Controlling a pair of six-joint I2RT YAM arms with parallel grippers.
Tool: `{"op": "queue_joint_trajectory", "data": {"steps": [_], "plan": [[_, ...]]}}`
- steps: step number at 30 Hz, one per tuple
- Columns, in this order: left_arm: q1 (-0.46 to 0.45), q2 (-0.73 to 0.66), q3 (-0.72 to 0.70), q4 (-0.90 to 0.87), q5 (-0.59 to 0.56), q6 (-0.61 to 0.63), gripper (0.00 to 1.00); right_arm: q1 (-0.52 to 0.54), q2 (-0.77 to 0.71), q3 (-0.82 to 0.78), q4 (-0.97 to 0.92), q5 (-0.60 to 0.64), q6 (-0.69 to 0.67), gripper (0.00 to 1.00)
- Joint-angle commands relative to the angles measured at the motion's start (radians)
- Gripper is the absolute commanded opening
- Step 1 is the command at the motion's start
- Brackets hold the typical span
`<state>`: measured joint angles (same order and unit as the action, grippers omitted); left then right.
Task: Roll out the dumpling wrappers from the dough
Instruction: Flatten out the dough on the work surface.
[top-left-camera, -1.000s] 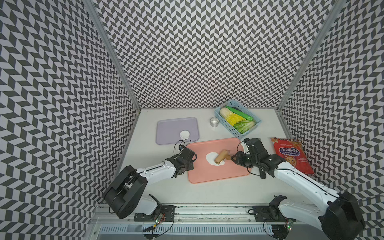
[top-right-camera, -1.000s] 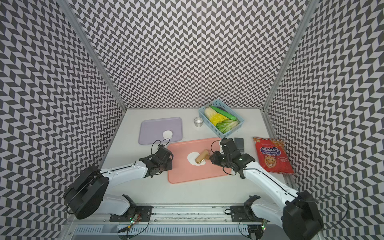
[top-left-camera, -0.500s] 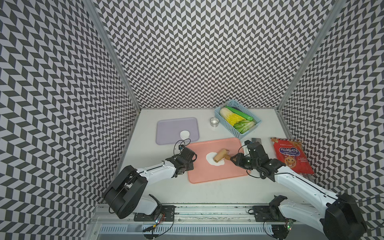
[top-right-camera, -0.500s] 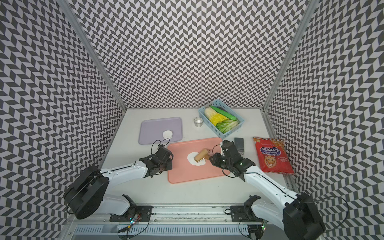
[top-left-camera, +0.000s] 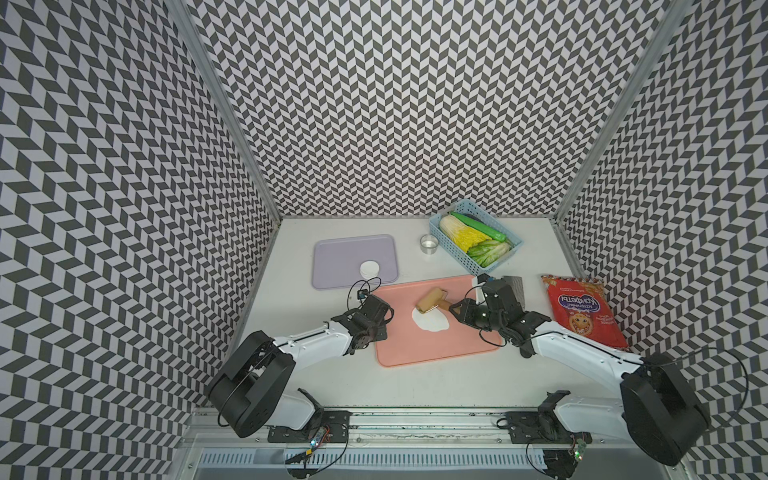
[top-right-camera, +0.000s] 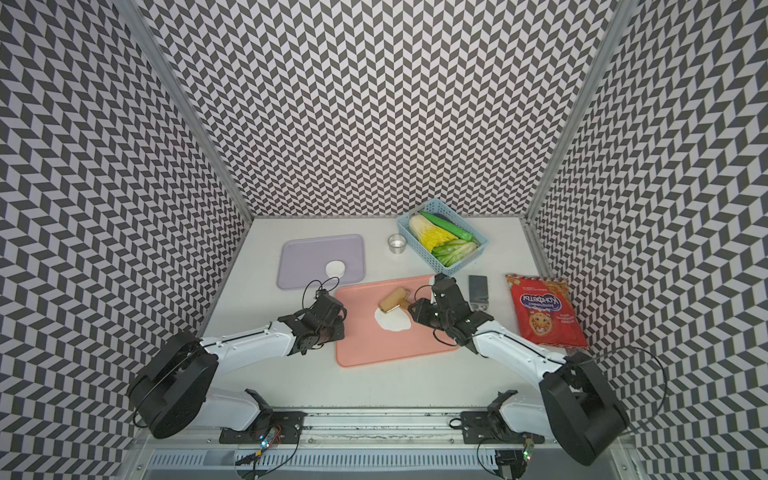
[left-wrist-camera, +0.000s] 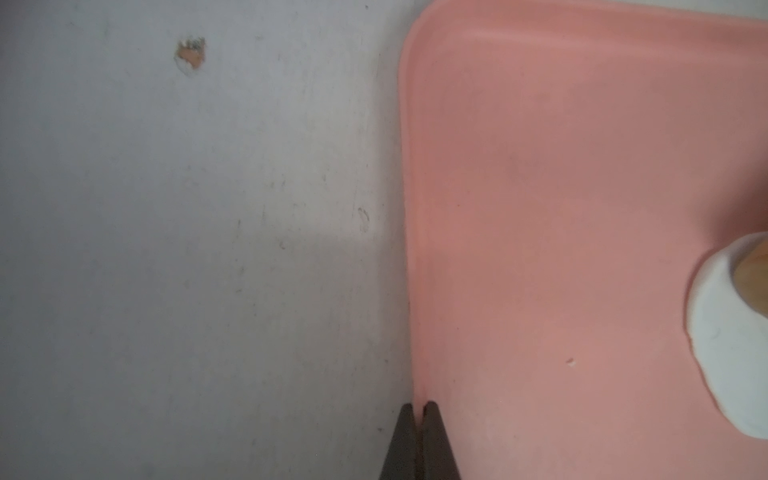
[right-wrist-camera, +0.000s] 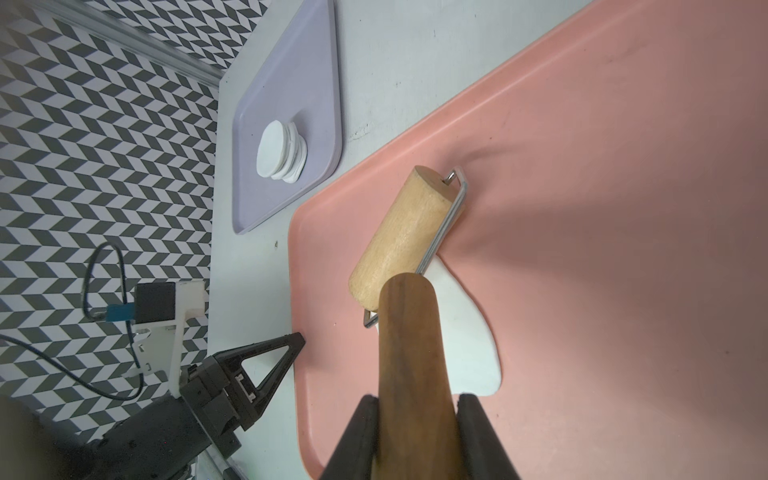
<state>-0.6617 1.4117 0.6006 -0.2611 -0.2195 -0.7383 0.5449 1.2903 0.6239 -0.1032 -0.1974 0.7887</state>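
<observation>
The dough (top-left-camera: 430, 323) (top-right-camera: 392, 321) lies as a flat white blob with an uneven outline on the pink tray (top-left-camera: 440, 349). A wooden roller (top-left-camera: 431, 300) (right-wrist-camera: 401, 237) rests on the dough's far edge. My right gripper (right-wrist-camera: 417, 405) (top-left-camera: 456, 309) is shut on the roller's dark wooden handle. My left gripper (left-wrist-camera: 419, 409) (top-left-camera: 376, 326) is shut on the pink tray's left rim (left-wrist-camera: 411, 249). Dumpling wrappers (top-left-camera: 369, 268) (right-wrist-camera: 280, 151), neat white discs, sit stacked on the purple tray (top-left-camera: 340, 257).
A metal ring cup (top-left-camera: 429, 244) and a blue basket of vegetables (top-left-camera: 476, 241) stand at the back. A red snack bag (top-left-camera: 582, 311) lies at the right, and a dark flat object (top-right-camera: 478, 291) sits between it and the pink tray.
The right gripper has pushed the roller away from the front, across the dough towards its far left edge. The left gripper has stayed on the tray rim.
</observation>
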Motion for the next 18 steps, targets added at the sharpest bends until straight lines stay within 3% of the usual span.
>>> {"op": "queue_joint_trajectory", "data": {"steps": [1, 8, 12, 18], "plan": [[-0.012, 0.015, -0.012, -0.05, 0.008, 0.031, 0.0, -0.003, 0.023, -0.016, -0.363, 0.14, -0.009, 0.0], [-0.012, 0.013, -0.013, -0.048, 0.009, 0.029, 0.0, -0.003, -0.17, 0.156, -0.506, -0.026, -0.019, 0.0], [-0.012, 0.012, -0.013, -0.044, 0.011, 0.028, 0.0, -0.002, -0.241, 0.134, -0.548, -0.125, -0.019, 0.0], [-0.012, 0.022, -0.012, -0.036, 0.018, 0.025, 0.0, 0.012, -0.223, 0.027, -0.532, -0.074, -0.042, 0.0]]}}
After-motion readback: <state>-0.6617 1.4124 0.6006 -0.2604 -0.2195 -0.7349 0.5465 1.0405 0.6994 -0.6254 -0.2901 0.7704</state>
